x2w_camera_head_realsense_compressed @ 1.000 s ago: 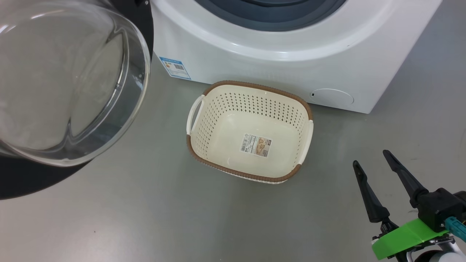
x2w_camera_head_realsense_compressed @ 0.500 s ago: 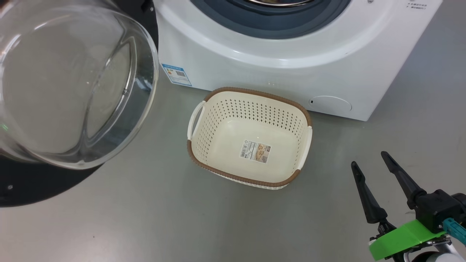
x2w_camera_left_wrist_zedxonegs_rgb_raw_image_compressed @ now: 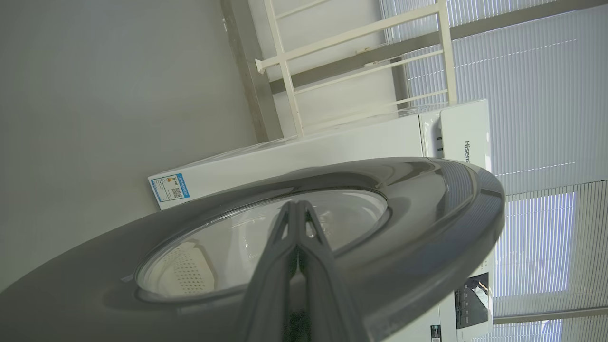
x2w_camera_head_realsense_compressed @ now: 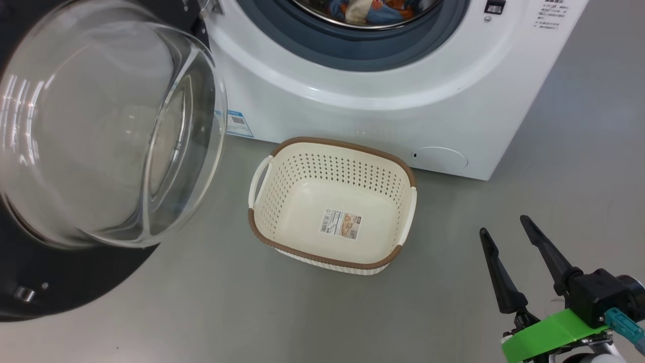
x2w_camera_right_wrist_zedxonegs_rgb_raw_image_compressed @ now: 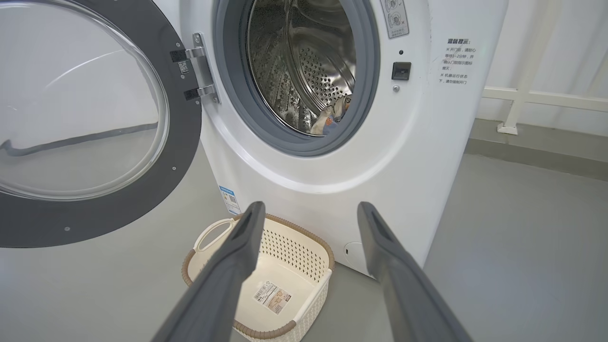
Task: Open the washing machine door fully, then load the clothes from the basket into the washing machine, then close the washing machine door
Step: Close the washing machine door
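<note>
On floor, head view: basket [x2w_camera_head_realsense_compressed: 302, 171] stands on the grey floor [x2w_camera_head_realsense_compressed: 201, 307], just in front of the washing machine [x2w_camera_head_realsense_compressed: 383, 121]; its bottom is bare but for a printed sticker [x2w_camera_head_realsense_compressed: 341, 224].
Door, head view: washing machine door [x2w_camera_head_realsense_compressed: 75, 282] is swung wide at the robot's left, glass bowl facing the camera, black rim below it.
Load, head view: clothes [x2w_camera_head_realsense_compressed: 363, 10] show at the top edge, inside the drum mouth; blue, orange and cream pieces can be made out.
Machine front, head view: blue label [x2w_camera_head_realsense_compressed: 237, 123] sits low on the panel, partly behind the door glass.
Right gripper, head view: right gripper [x2w_camera_head_realsense_compressed: 504, 225] hovers at lower right, well apart from the basket, jaws spread, nothing between them.
Left gripper, left wrist view: left gripper [x2w_camera_left_wrist_zedxonegs_rgb_raw_image_compressed: 295, 205] lies over the door's outer face, fingers pressed together tip to tip. Contact with the door cannot be judged.
Through the glass, left wrist view: part of the basket wall is visible.
Background, left wrist view: white railing [x2w_camera_left_wrist_zedxonegs_rgb_raw_image_compressed: 332, 42] and window blinds [x2w_camera_left_wrist_zedxonegs_rgb_raw_image_compressed: 536, 71] behind the machine.
Drum, right wrist view: steel drum [x2w_camera_right_wrist_zedxonegs_rgb_raw_image_compressed: 304, 71] is open to view inside the grey gasket [x2w_camera_right_wrist_zedxonegs_rgb_raw_image_compressed: 228, 95]; the clothes lie low at its front.
Hinge, right wrist view: hinge [x2w_camera_right_wrist_zedxonegs_rgb_raw_image_compressed: 199, 71] carries the door clear of the opening.
Fingers, right wrist view: the two fingers stand wide apart above the basket, gripping nothing.
</note>
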Robot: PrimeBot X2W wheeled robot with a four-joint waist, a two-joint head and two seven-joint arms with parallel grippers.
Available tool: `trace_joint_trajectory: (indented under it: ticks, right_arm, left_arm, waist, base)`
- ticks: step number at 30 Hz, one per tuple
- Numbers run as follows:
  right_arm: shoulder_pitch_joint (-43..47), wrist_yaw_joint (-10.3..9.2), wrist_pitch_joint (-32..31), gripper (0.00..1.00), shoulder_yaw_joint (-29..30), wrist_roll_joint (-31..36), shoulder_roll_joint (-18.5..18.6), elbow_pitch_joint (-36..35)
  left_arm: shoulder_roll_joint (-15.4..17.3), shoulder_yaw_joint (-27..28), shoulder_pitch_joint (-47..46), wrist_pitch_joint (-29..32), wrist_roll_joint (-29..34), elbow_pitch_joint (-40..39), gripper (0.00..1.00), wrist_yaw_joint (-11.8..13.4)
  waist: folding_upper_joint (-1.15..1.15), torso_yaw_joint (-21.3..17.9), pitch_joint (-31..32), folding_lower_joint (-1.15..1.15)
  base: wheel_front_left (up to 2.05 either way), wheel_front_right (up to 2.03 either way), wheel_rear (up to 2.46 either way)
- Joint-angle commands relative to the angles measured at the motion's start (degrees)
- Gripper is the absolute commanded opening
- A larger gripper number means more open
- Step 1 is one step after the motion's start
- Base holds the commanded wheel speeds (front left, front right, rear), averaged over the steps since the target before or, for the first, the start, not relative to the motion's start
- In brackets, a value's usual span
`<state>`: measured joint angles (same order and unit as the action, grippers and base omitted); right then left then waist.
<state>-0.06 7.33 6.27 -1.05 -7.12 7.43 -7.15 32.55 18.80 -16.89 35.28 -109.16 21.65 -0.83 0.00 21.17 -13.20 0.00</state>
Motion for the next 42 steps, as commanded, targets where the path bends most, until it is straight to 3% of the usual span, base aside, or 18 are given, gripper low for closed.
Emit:
trace_joint_trajectory:
  ticks: [1, 26, 42]
  right_arm:
    - [-0.9, 0.16, 0.8, 1.0, -1.3, -0.3, -0.2, -0.9]
    - [1.1, 0.16, 4.4, 1.0, -1.7, -1.0, -3.3, 3.1]
    - [1.3, 0.16, 5.4, 1.0, -2.2, -1.2, -4.1, 4.2]
  left_arm:
    - [2.6, 1.3, 0.5, 1.3, 0.0, -2.6, 0.0, -0.4]
    - [-1.4, -2.4, 11.5, 7.7, -0.3, -20.5, 0.0, 0.0]
    - [-5.3, -5.4, 10.3, 8.3, -1.4, -23.2, 0.0, 0.9]
  waist:
    - [0.0, -0.8, 0.9, 0.0]
    - [0.0, -9.3, 7.7, 0.0]
    - [0.0, -16.4, 8.6, 0.0]
  base:
    - [0.0, 0.0, 0.0]
    - [0.0, 0.0, 0.0]
    - [0.0, 0.0, 0.0]
